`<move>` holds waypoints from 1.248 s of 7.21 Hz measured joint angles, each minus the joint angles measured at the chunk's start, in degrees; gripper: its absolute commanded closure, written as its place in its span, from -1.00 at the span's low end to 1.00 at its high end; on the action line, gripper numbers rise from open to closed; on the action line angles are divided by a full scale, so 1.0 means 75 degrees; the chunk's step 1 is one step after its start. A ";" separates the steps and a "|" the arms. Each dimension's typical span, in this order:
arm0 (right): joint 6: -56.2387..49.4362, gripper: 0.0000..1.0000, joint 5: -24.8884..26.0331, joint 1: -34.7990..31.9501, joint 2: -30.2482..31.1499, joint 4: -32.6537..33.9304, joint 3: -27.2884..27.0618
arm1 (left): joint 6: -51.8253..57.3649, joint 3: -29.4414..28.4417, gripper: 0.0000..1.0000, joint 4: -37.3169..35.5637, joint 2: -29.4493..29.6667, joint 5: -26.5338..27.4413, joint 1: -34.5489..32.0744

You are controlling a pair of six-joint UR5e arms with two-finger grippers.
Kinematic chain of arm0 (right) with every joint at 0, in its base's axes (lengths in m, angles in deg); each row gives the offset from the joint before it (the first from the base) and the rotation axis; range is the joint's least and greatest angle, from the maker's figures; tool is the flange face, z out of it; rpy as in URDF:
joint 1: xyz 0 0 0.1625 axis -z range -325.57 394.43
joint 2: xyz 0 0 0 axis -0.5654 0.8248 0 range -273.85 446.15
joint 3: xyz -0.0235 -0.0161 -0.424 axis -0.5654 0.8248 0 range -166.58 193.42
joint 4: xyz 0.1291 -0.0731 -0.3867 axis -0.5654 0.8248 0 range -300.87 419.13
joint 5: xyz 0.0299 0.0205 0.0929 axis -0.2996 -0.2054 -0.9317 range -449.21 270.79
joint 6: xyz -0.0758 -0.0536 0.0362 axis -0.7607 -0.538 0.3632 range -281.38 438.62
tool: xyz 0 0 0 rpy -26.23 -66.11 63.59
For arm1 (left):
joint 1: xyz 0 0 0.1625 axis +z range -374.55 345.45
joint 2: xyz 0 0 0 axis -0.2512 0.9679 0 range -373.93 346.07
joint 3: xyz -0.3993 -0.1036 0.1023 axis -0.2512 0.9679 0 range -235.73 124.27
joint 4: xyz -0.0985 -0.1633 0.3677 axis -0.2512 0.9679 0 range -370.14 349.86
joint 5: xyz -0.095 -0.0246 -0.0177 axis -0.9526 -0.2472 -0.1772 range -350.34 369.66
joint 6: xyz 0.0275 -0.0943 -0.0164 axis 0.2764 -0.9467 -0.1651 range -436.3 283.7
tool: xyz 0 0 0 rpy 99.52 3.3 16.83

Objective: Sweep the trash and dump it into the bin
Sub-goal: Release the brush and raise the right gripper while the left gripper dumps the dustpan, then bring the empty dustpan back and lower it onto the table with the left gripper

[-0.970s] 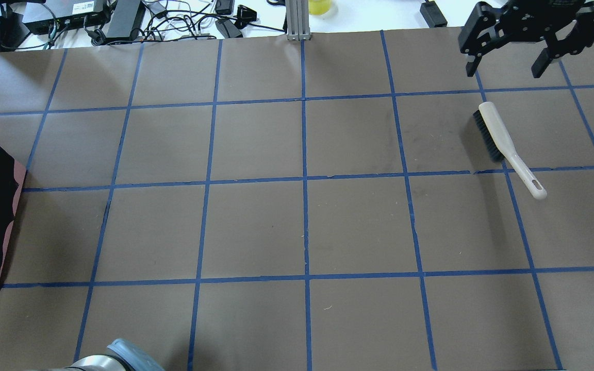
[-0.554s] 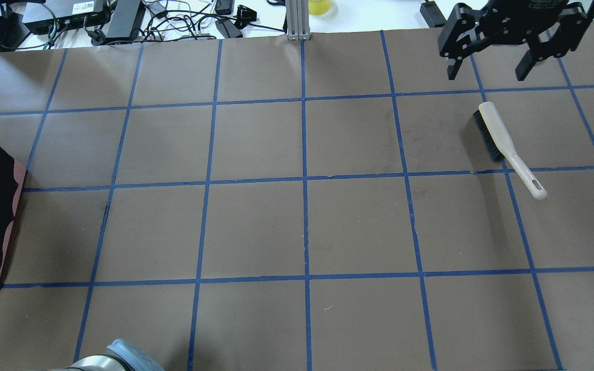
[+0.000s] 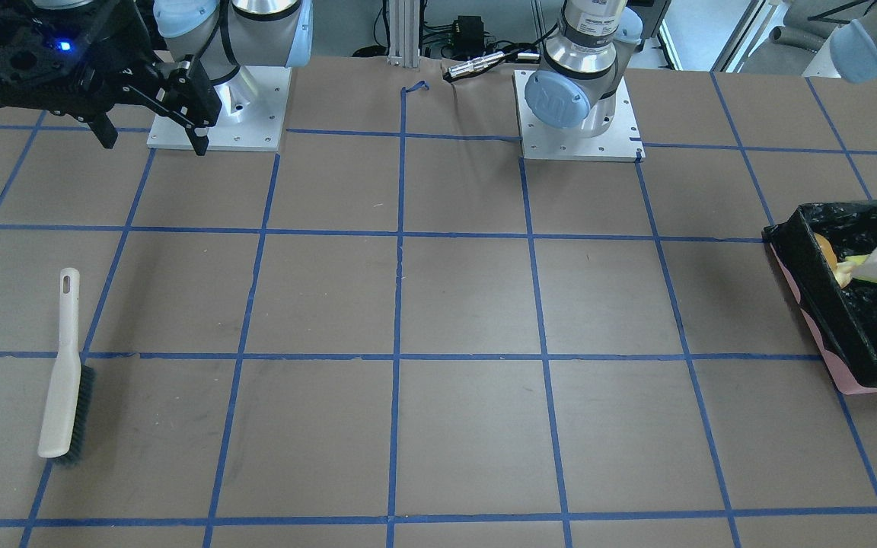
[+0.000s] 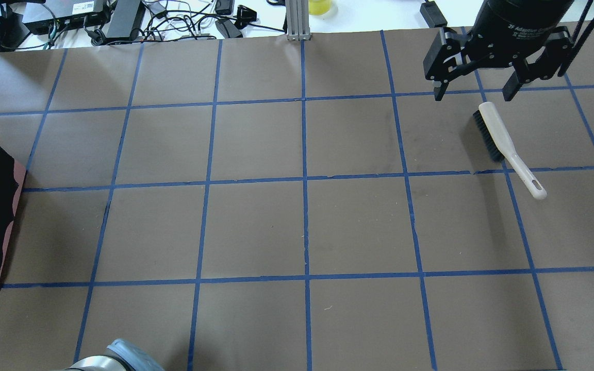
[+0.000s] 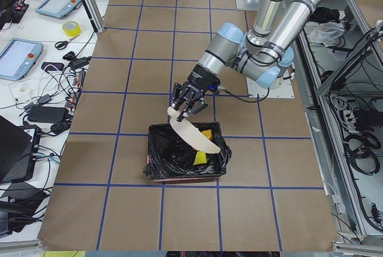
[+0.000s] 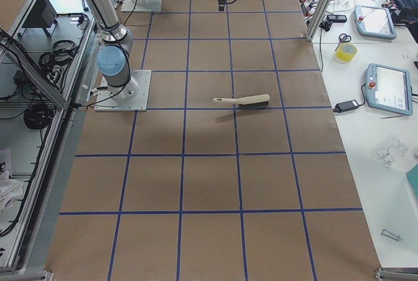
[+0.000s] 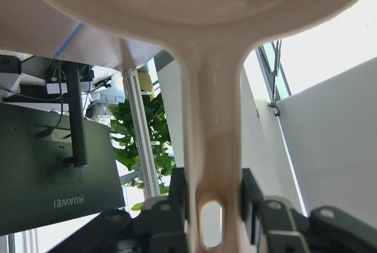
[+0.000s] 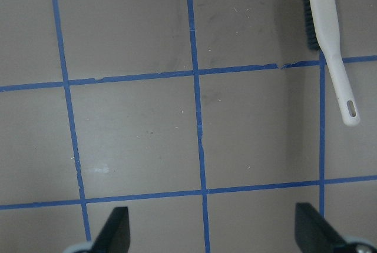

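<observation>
The pink bin [image 5: 179, 177] with its black bag stands at the table's left end and also shows in the front view [image 3: 811, 323] and the overhead view [image 4: 11, 216]. My left gripper [image 7: 212, 203] is shut on the handle of the beige dustpan [image 5: 191, 134] and holds it tilted over the bin. A golden-brown lump [image 3: 825, 250] and a yellow wedge [image 5: 200, 158] lie in the bag. My right gripper [image 4: 475, 88] is open and empty, hovering high over the table, left of the brush [image 4: 500, 139] and nearer to me.
The cream-handled brush lies flat at the far right, handle toward the robot; it also shows in the right wrist view [image 8: 327, 29]. Cables and boxes [image 4: 96, 20] line the far table edge. Both arm bases [image 3: 575, 114] stand on white plates.
My right gripper has moved left and nearer over the table, farther from the brush head, still open. The brush has not moved.
</observation>
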 measured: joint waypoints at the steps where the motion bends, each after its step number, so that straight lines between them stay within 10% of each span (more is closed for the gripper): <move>1: -0.0010 -1.00 0.0013 0.0001 0.0026 0.0015 -0.0017 | -0.0434 -0.0666 1.00 0.1602 0.0011 -0.0012 -0.0007; 5: -0.0159 -1.00 0.0064 0.0002 0.0029 0.0109 -0.0025 | -0.3420 -0.2598 1.00 0.6066 0.0247 -0.0506 -0.0069; 9: -0.0359 -1.00 0.0065 0.0006 0.0032 0.0136 -0.0037 | -0.6322 -0.3029 1.00 0.7446 0.0686 -0.0780 -0.1042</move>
